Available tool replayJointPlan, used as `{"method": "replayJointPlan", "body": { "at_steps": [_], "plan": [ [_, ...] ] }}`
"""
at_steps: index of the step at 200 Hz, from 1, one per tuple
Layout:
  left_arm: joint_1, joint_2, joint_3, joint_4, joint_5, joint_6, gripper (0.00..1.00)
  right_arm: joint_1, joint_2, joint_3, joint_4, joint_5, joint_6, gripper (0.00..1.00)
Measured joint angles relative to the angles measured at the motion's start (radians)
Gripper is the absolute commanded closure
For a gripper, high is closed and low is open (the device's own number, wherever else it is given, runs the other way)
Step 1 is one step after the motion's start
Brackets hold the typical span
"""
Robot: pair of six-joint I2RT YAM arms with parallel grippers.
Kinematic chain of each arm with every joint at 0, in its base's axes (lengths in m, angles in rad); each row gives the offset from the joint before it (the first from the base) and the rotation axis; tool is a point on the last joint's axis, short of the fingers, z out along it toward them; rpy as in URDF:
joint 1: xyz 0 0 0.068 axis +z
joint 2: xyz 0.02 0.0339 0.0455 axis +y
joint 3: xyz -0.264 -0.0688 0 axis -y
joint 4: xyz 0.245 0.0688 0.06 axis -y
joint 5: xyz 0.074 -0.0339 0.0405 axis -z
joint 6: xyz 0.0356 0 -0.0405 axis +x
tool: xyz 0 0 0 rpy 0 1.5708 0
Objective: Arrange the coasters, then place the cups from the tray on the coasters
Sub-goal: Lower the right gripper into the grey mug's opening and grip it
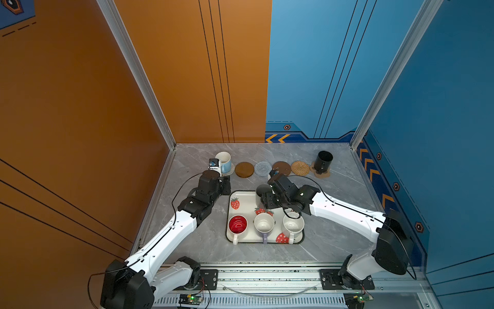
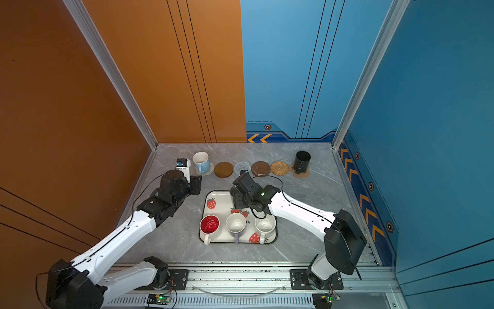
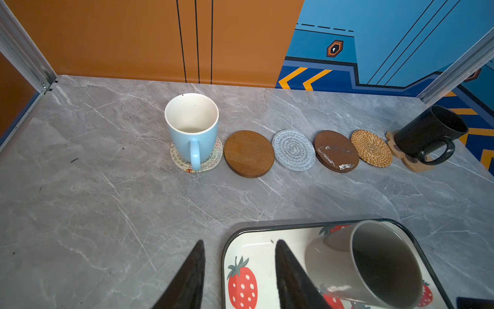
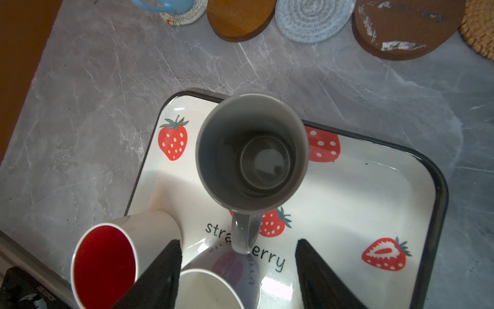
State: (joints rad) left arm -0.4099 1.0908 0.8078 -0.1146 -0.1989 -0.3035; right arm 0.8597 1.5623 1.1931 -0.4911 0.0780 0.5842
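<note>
only the right wrist view shows the handle of the grey mug (image 4: 251, 152) between the tips of the open right gripper (image 4: 238, 241). the left gripper (image 3: 239, 241) is open and empty. the tray (image 4: 361, 192) holds four mugs (image 1: 238, 224), grey included.

Laboratory robot test cell. Enclosed by orange panels (image 1: 200, 80) and blue panels (image 1: 294, 67) on aluminium profile posts (image 1: 136, 69). Grey marble-pattern tabletop (image 1: 334, 240). Along front edge, slotted aluminium rail (image 1: 267, 279) with bolted black mounting plates (image 1: 209, 278) and exposed circuit boards (image 1: 190, 297), green LEDs lit.
</note>
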Motion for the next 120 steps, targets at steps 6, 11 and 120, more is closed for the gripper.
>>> {"method": "replayJointPlan", "body": {
  "at_steps": [6, 11, 120],
  "plan": [
    [0.002, 0.0, 0.0, 0.0, 0.001, 0.0, 0.56, 0.0, 0.009, 0.0, 0.0, 0.0, 0.002, 0.35],
    [0.003, 0.0, 0.0, 0.0, 0.001, 0.0, 0.56, 0.0, 0.017, 0.0, 0.0, 0.0, 0.004, 0.36],
    [0.014, 0.0, 0.0, 0.0, 0.002, 0.0, 0.56, -0.005, 0.118, 0.029, 0.004, -0.004, 0.025, 0.5]
  ]
}}
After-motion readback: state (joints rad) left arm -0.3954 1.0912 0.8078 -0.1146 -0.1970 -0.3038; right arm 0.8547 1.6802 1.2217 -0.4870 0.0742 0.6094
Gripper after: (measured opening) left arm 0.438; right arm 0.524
